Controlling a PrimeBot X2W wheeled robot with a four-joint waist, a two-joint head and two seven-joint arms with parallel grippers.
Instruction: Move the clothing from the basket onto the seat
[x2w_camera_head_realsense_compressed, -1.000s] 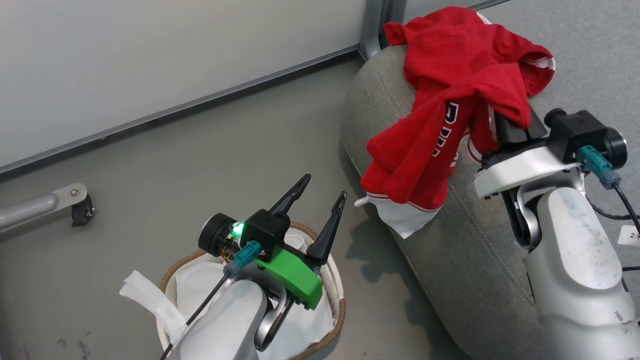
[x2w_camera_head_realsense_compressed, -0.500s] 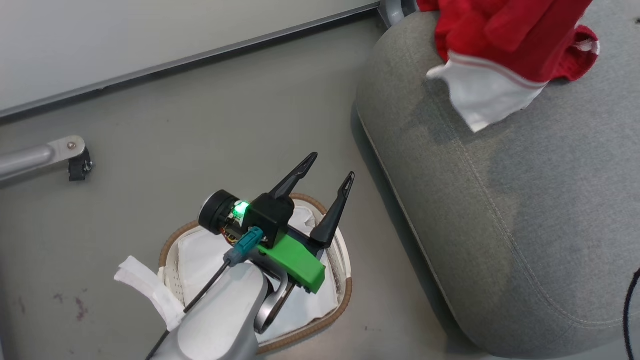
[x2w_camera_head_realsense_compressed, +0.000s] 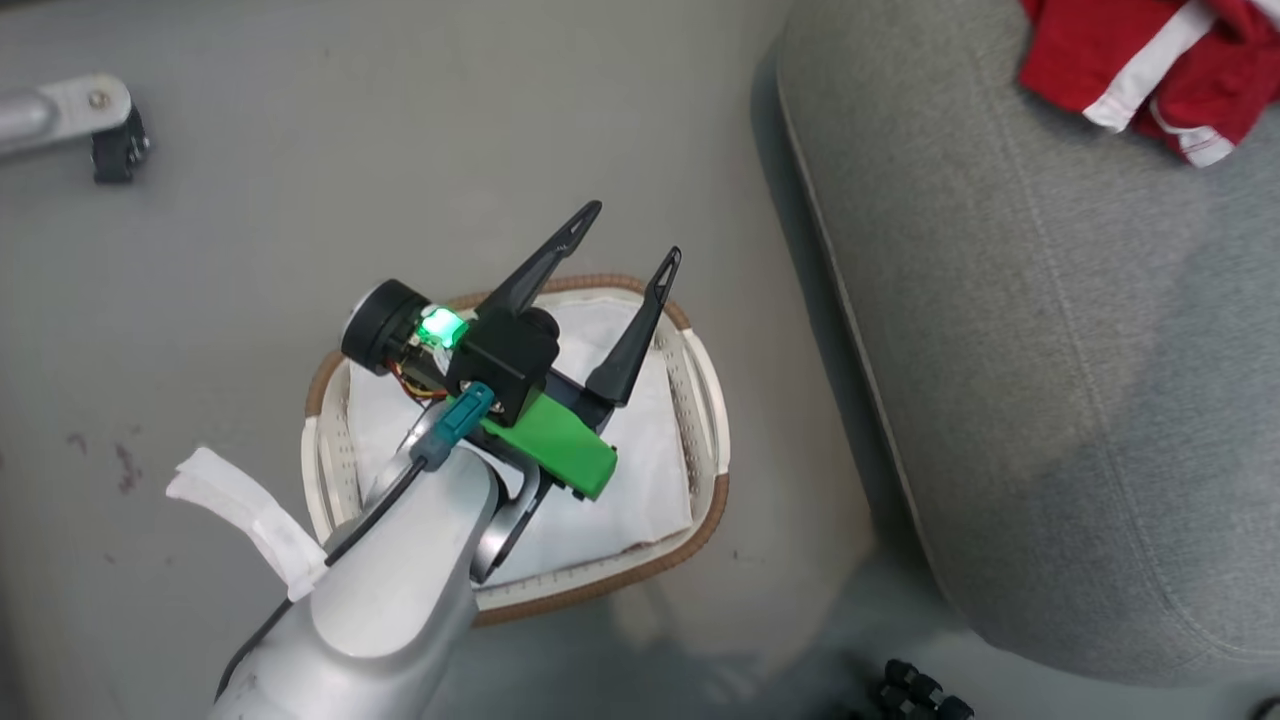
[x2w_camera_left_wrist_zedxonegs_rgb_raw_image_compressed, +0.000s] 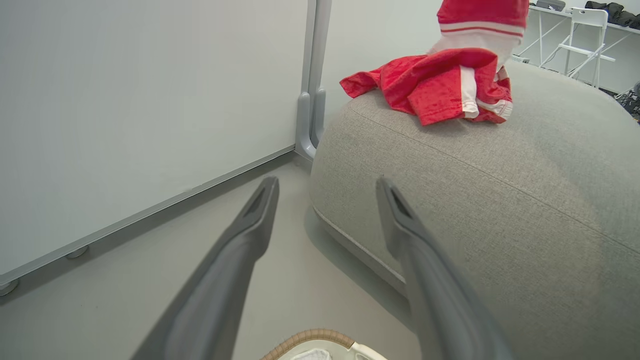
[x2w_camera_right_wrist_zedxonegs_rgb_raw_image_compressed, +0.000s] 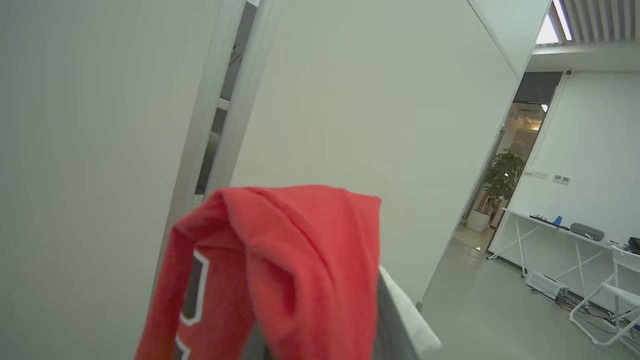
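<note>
Left gripper (x2w_camera_head_realsense_compressed: 630, 232): centre-left of the head view, hanging over the basket (x2w_camera_head_realsense_compressed: 712, 430); fingers spread wide, nothing between them; probably parked there in case another pick was needed.

Basket: lower centre of the head view, on the floor (x2w_camera_head_realsense_compressed: 250, 250) just beside the seat (x2w_camera_head_realsense_compressed: 1050, 380); the white liner (x2w_camera_head_realsense_compressed: 640, 470) shows inside with no red on it, though the forearm hides part of the inside; judged emptied.

Clothing (x2w_camera_head_realsense_compressed: 1110, 45): upper right corner of the head view, bunched on the seat's top; in the left wrist view one garment (x2w_camera_left_wrist_zedxonegs_rgb_raw_image_compressed: 435, 85) lies crumpled near the seat's far edge, upper centre of frame, and a red piece with white trim hangs just above it.

Jersey (x2w_camera_right_wrist_zedxonegs_rgb_raw_image_compressed: 280, 260): lower centre of the right wrist view, draped right before the lens, white lettering at its lower left; likely the same piece hanging over the seat.

Right gripper: the cloth covers its fingers; they pinch the jersey.

Stage: a judgement; last garment carried above the seat, not yet laid down.

Next: lower it onto the seat beside the first, then let go; the fabric may snag on a finger.
</note>
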